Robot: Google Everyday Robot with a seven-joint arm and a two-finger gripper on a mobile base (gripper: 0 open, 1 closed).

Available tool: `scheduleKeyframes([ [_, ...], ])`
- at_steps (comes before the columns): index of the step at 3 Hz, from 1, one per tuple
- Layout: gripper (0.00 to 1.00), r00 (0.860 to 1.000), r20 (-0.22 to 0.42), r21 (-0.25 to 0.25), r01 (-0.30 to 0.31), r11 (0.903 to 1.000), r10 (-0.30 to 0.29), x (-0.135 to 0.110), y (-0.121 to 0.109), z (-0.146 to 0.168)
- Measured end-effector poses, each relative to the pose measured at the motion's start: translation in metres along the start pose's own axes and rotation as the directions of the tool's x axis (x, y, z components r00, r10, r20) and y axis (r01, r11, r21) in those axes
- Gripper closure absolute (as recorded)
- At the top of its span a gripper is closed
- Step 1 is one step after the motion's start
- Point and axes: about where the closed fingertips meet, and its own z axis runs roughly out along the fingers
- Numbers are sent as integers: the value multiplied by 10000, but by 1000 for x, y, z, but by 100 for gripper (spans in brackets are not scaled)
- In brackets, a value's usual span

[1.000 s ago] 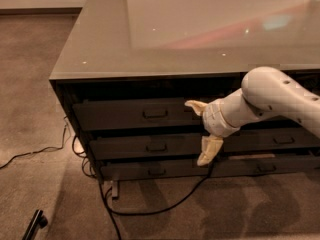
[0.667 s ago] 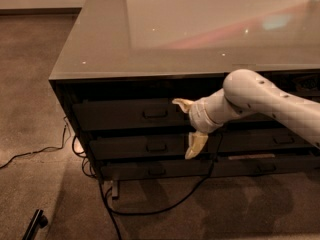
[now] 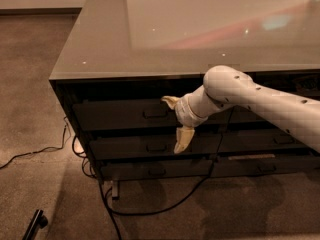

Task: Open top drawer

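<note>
The gripper (image 3: 176, 121) had slid leftward along the cabinet front over the last second, from right of centre in the frame to near the middle. It hung with its fingers spread wide, one above the other. The upper finger (image 3: 169, 101) was level with the top drawer (image 3: 110, 116) and the lower one pointed down over the middle drawer (image 3: 125, 147). The top drawer sat under the glossy top (image 3: 150, 39), left of centre, and from where I stood it looked shut, its front in line with the ones below. Its handle (image 3: 155, 113) was just below the upper fingertip. I couldn't tell whether they touched, but nothing was gripped. The white arm (image 3: 260, 98) reached in from the right edge. To me this meant the approach was almost done. The fingers had yet to get around the loop, and the pull had not begun.
</note>
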Motion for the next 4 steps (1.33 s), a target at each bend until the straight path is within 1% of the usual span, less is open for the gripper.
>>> scheduleKeyframes([
  [1,0,9999,35,-88,-96,9999,97,9,-6,10],
  [2,0,9991,-133,64,-392,9992,393,30,-17,12],
  [3,0,9960,-487,137,-748,9971,754,55,-22,9],
  [4,0,9905,-870,-31,-1074,9942,1067,75,-17,11],
])
